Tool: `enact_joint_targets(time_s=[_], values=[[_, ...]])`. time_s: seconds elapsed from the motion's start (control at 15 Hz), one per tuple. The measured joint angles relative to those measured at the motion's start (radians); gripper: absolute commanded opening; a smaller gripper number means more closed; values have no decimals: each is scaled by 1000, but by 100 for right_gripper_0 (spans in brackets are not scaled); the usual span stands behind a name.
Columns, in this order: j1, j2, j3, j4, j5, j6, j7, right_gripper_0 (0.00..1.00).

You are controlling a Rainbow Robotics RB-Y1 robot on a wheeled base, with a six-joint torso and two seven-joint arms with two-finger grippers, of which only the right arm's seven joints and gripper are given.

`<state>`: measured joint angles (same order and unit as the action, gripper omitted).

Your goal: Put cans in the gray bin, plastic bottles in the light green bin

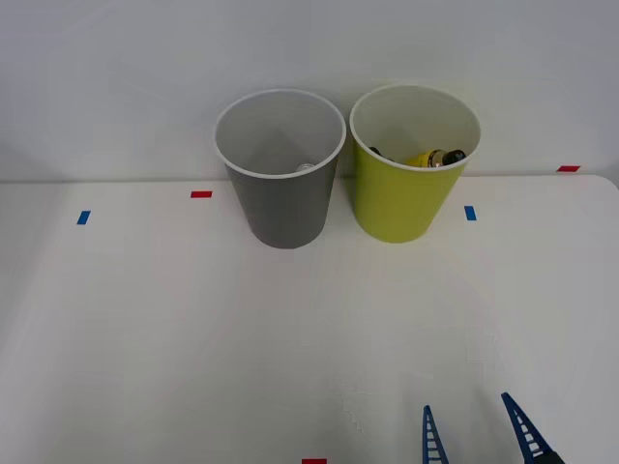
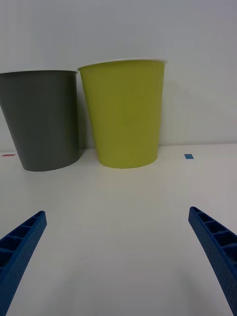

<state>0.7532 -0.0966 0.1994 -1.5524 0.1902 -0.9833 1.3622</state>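
The gray bin (image 1: 285, 208) (image 2: 44, 123) stands at the back of the white table, with the light green bin (image 1: 401, 198) (image 2: 123, 113) right beside it. Inside the light green bin lies a yellow plastic bottle (image 1: 426, 159) with a black cap. Something pale and shiny, a small part of it showing, rests deep in the gray bin (image 1: 305, 168). My right gripper (image 1: 469, 435) (image 2: 116, 247) hangs open near the table's front edge, well short of both bins, with nothing between its blue fingers.
Small blue tape marks (image 1: 83, 217) (image 1: 470, 213) and red tape marks (image 1: 201, 194) (image 1: 568, 168) (image 1: 314, 461) lie flat on the table. A plain wall stands close behind the bins.
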Motion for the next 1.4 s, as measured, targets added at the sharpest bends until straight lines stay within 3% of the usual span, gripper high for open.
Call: enact_joint_targets(time_s=[1.4], values=[[0,0,0,0,0,0,0,100]])
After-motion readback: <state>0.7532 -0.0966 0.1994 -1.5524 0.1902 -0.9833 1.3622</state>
